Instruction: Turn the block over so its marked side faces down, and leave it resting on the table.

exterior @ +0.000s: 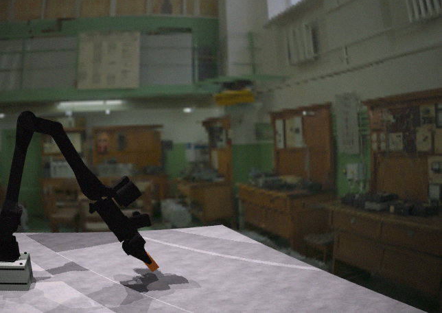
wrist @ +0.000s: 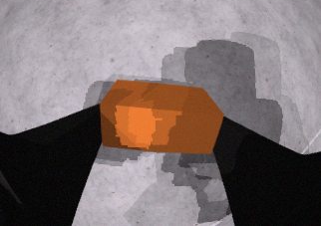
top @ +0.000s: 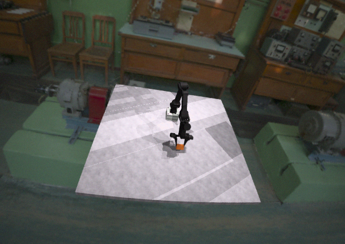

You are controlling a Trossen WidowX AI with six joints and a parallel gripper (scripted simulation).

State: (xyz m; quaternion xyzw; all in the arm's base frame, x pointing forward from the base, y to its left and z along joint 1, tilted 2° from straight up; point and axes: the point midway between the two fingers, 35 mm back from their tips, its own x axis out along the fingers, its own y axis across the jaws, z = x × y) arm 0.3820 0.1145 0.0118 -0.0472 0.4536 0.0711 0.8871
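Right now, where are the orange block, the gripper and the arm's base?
orange block (wrist: 160, 117): wrist view, middle of its facing side.
gripper (exterior: 146, 259): exterior view, at the tips, jaws shut on the block.
arm's base (exterior: 14, 272): exterior view, front face of the pale box.

table (top: 138, 169): grey patchy top, white lines | on it: arm's pale base block (top: 171, 115)

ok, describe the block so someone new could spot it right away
Start at the grey table in the middle of the workshop and follow the black arm down to its tip. The block is pinched in the pincer, tilted, just above its shadow. It is the only orange thing on the table.
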